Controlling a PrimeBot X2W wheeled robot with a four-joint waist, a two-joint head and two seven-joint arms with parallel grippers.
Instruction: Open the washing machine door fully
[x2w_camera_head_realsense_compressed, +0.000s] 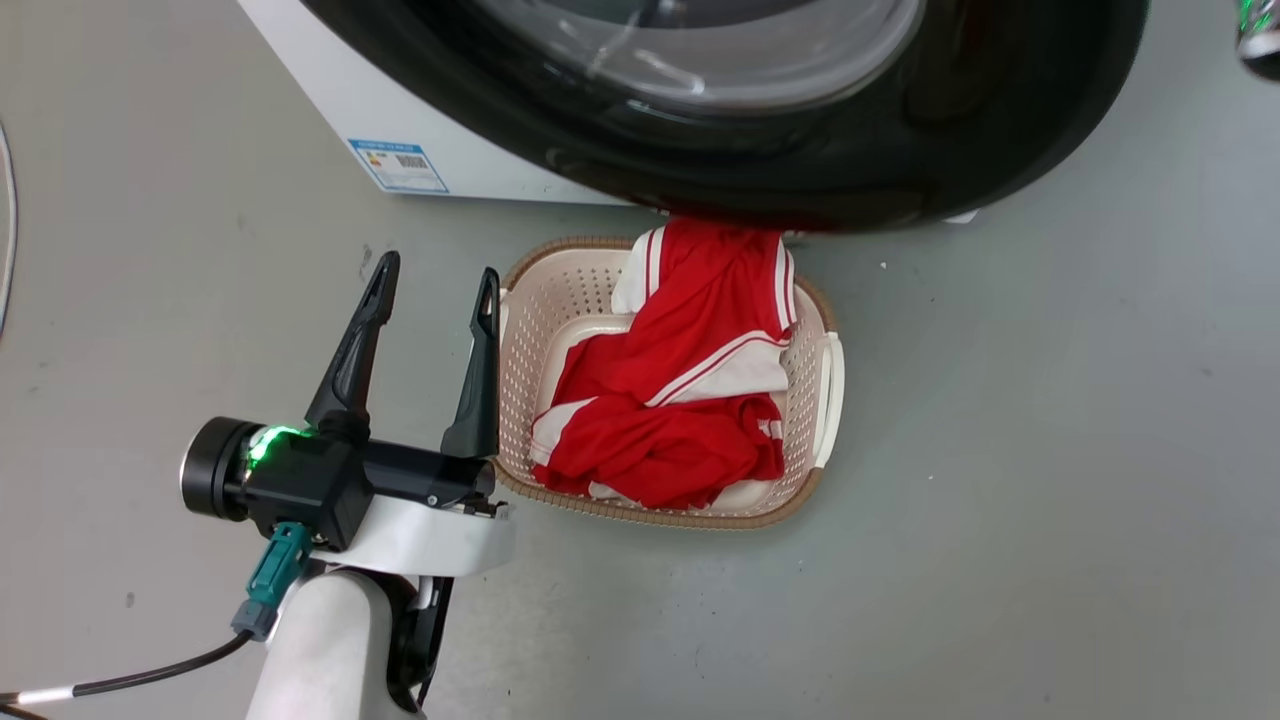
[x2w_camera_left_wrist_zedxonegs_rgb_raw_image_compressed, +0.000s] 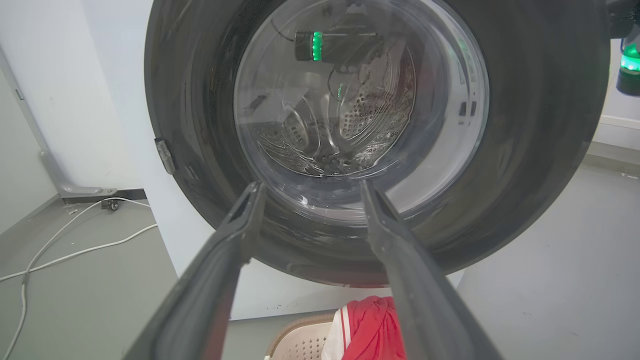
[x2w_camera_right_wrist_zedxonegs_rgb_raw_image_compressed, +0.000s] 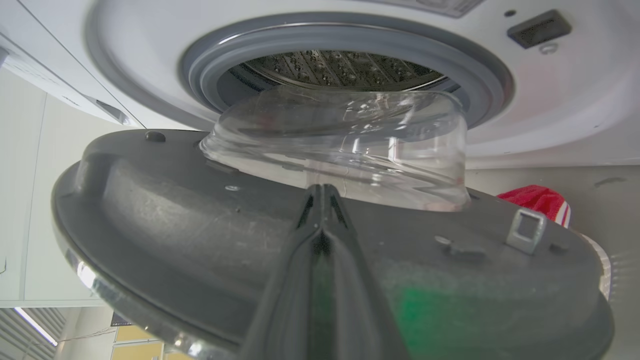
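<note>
Glossy black, the washing machine door (x2w_camera_head_realsense_compressed: 800, 170) stands swung off the drum mouth (x2w_camera_right_wrist_zedxonegs_rgb_raw_image_compressed: 200, 65). The gap shows from the right wrist view, where the door's (x2w_camera_right_wrist_zedxonegs_rgb_raw_image_compressed: 200, 235) grey inner face lies apart from the grey rubber ring and the steel drum behind it. The clear glass bowl window (x2w_camera_right_wrist_zedxonegs_rgb_raw_image_compressed: 340, 150) bulges from that inner face toward the drum mouth. A small metal latch hook (x2w_camera_right_wrist_zedxonegs_rgb_raw_image_compressed: 525, 230) stands near the door's edge.

The right gripper (x2w_camera_right_wrist_zedxonegs_rgb_raw_image_compressed: 322, 189) lies along the door's inner face with its two fingers pressed together and nothing between them. Their tips reach the base of the glass bowl window; whether they touch it cannot be told.

The left gripper (x2w_camera_head_realsense_compressed: 439, 267) is in front of the door's outer face, and from the head view it sits below the door's lower edge. Its fingers are spread wide and hold nothing. Its own camera looks straight at the door (x2w_camera_left_wrist_zedxonegs_rgb_raw_image_compressed: 525, 150), and the tips of the left gripper (x2w_camera_left_wrist_zedxonegs_rgb_raw_image_compressed: 312, 184) frame the lower part of the window (x2w_camera_left_wrist_zedxonegs_rgb_raw_image_compressed: 360, 115).

On the grey floor under the door's lower edge sits a beige perforated basket (x2w_camera_head_realsense_compressed: 830, 390), just beside the left gripper. A red garment with white stripes (x2w_camera_head_realsense_compressed: 690, 400) is heaped in it, and its far end passes from view beneath the door.
</note>
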